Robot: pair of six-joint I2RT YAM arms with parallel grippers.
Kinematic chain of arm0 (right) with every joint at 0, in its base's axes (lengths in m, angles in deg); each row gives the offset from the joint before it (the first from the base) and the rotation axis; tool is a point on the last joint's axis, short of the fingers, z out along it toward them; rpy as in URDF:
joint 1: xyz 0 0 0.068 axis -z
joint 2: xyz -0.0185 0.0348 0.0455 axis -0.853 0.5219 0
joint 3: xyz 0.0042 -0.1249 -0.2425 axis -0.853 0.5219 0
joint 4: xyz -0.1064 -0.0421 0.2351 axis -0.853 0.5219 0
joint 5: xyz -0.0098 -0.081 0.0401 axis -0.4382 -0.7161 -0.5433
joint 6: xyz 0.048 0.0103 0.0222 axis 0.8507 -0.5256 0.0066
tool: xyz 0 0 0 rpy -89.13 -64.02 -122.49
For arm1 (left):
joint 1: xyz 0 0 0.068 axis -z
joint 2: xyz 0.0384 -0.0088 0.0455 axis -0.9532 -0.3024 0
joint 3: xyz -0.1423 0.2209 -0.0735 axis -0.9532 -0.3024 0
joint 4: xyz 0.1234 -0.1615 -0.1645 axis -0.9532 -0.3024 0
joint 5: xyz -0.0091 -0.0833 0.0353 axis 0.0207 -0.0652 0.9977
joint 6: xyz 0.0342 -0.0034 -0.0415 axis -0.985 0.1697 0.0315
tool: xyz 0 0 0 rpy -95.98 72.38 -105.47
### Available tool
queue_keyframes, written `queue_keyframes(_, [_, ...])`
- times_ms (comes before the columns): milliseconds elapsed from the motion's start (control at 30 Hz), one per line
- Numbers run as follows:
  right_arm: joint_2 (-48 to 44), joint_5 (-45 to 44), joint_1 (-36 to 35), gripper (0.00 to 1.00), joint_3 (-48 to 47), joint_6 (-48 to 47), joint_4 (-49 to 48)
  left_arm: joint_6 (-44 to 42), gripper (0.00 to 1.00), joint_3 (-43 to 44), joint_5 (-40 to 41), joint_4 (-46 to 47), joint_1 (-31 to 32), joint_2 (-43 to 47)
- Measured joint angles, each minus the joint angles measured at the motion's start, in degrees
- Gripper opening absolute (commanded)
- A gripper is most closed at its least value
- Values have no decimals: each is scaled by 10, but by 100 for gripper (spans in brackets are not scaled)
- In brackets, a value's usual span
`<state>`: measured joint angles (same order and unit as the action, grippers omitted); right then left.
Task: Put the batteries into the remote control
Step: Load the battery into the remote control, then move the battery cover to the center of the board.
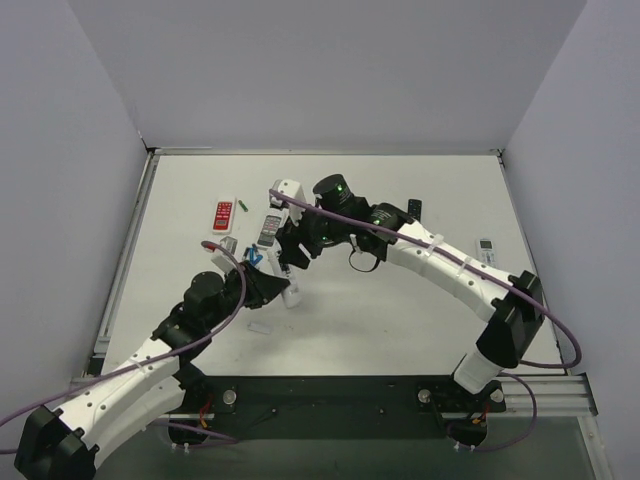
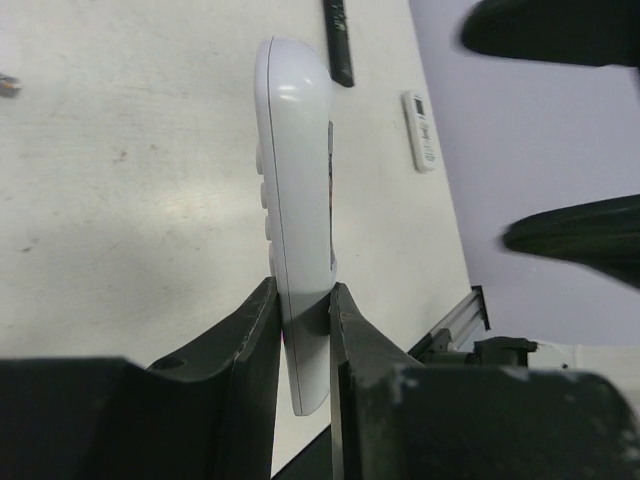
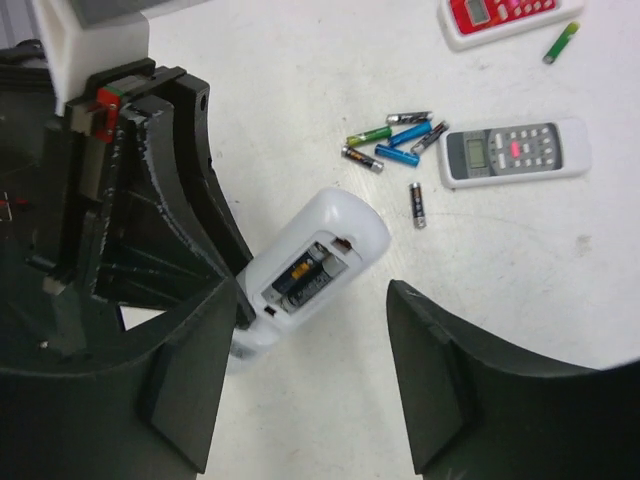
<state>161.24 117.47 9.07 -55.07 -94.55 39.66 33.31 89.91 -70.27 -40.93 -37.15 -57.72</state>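
My left gripper (image 2: pixel 302 290) is shut on the lower end of the slim white remote control (image 2: pixel 295 190) and holds it on its edge above the table. In the right wrist view the remote control (image 3: pixel 345 235) shows its open back recess, where two dark batteries (image 3: pixel 303 277) lie side by side. My right gripper (image 3: pixel 315 290) hangs open just above that recess with nothing between its fingers. Several loose batteries (image 3: pixel 395 140) lie in a cluster on the table beyond. One more dark battery (image 3: pixel 417 205) lies apart. In the top view both grippers meet at the remote control (image 1: pixel 291 290).
A white-and-grey remote with light buttons (image 3: pixel 515 152) and a pink one lies beside the battery cluster, with a red-and-white remote (image 3: pixel 495 15) and a green battery (image 3: pixel 561 42) farther off. A small white cover piece (image 1: pixel 260 326) lies near the left arm. A black remote (image 1: pixel 414 208) and a white display remote (image 1: pixel 487 251) lie on the right.
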Motion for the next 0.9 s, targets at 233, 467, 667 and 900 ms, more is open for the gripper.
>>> queue_keyframes(233, [-69, -55, -1, 64, 54, 67, -23, -8, 0, 0, 129, -161, 0, 87])
queue_keyframes(467, [-9, -101, -54, 62, 143, 99, -32, -9, 0, 18, 284, -338, 0, 236])
queue_keyframes(667, [94, -123, -131, 62, 137, 102, -50, -26, 0, 69, 386, -439, 0, 334])
queue_keyframes(900, [199, -162, -191, 61, 57, 98, -49, -41, 0, 109, 438, -505, 0, 409])
